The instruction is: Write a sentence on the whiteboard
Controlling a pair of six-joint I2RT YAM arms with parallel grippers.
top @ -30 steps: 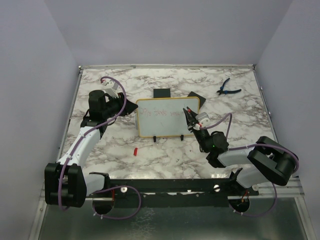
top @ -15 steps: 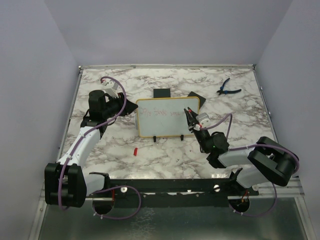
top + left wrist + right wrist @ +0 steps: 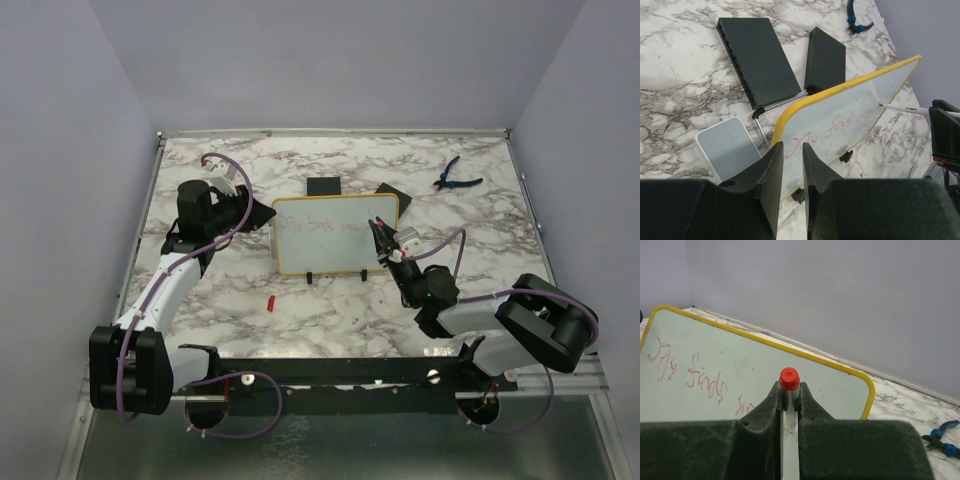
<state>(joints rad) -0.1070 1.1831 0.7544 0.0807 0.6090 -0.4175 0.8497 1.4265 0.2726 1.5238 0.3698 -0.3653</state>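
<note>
You've got the whiteboard (image 3: 335,245) standing mid-table (image 3: 500,250), with the sentence (image 3: 325,228) across its upper half. Two flat boxes (image 3: 323,187) lie just behind it, toward the far edge. Pliers (image 3: 456,176) sit near the far right corner. A cap (image 3: 270,302) lies in front of the board, toward its left end. Left gripper (image 3: 262,213) is on its left edge, right gripper (image 3: 378,235) at its right end.

This is a robotics lab cell, built for recording. A marble-patterned desk (image 3: 330,300) sits boxed in by bare pale lilac panels (image 3: 330,60) at the back and both sides. The left arm (image 3: 165,285) and right arm (image 3: 500,320) are bolted to a black rail (image 3: 330,370) along its near edge, trailing purple cables (image 3: 215,157). Blue pliers (image 3: 456,176) lie near the far right corner.
</note>
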